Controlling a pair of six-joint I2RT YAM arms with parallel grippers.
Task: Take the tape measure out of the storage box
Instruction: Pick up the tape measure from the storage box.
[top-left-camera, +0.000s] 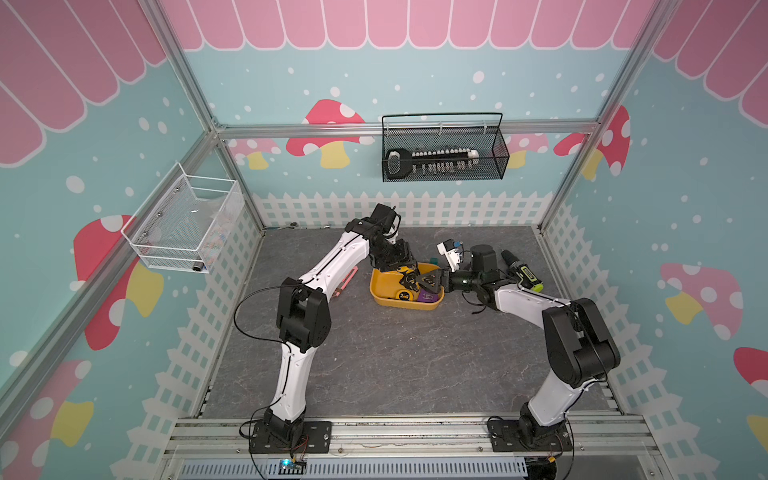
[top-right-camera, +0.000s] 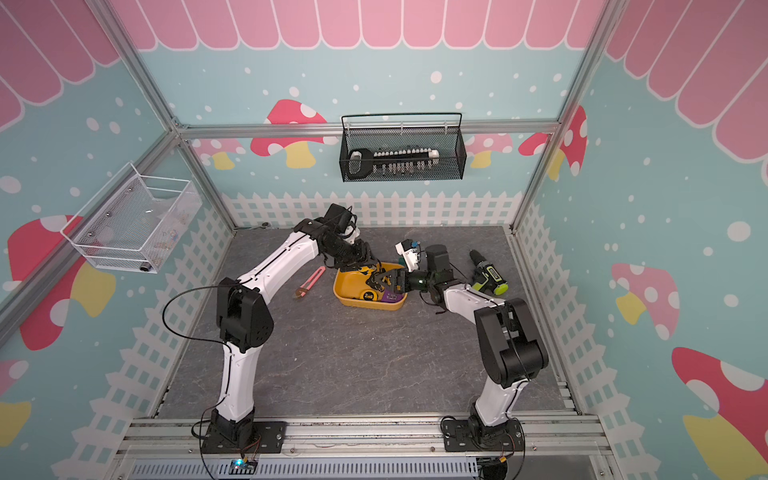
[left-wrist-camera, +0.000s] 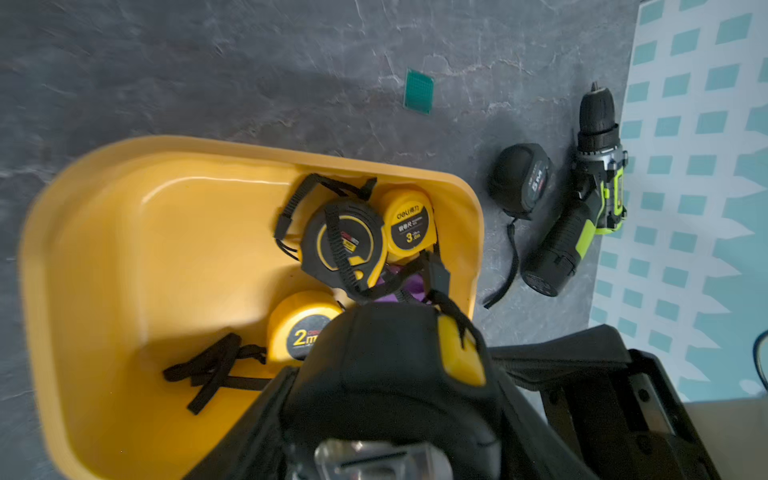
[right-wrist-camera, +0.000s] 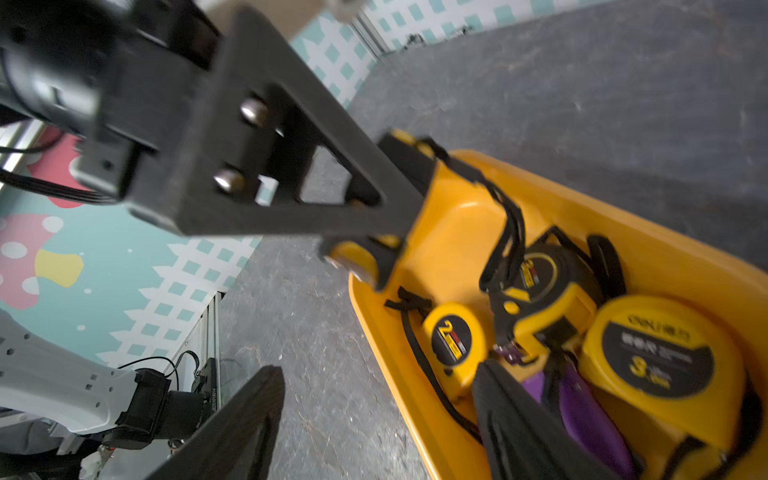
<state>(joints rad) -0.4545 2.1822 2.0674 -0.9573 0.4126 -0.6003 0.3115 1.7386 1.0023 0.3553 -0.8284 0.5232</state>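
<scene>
As its strap (left-wrist-camera: 451, 309) trails among other tapes (left-wrist-camera: 409, 226), tape measure (left-wrist-camera: 386, 374) hangs bottom-centre of frame, clenched in left gripper (top-left-camera: 409, 279) jaws over storage box (top-left-camera: 399, 305). Right gripper (right-wrist-camera: 377, 365) jaws gape above box, prob. to take over the held tape.

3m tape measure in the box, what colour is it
The 3m tape measure is yellow with a black label, best in the left wrist view.

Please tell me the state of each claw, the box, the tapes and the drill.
Left claw: shut on the held tape.
Held tape: gripped, over the box.
Right claw: open, both fingers above the box, near the held tape.
Box: upright on the table, four tapes inside.
Loose tape: on the table, beside the drill.
Drill: lying on its side.
</scene>
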